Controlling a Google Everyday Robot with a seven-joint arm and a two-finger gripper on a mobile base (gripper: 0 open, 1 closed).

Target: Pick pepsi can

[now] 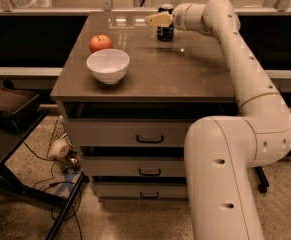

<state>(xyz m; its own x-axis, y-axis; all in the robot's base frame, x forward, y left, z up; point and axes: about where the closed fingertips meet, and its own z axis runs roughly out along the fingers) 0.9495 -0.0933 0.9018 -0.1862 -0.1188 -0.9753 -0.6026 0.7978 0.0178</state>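
The pepsi can [165, 33] is dark blue and stands upright near the far edge of the grey-brown cabinet top [185, 69]. Its silver top shows just above my gripper. My gripper [155, 20] has pale yellow tips and reaches in from the right at the height of the can's upper half. It covers part of the can and points left. The can's base rests on the cabinet top.
A white bowl [108, 65] sits at the front left of the top, with an orange-red fruit [100, 43] just behind it. My white arm [245, 84] arches over the right side. Drawers [150, 138] lie below. A black stand and cables are on the floor at the left.
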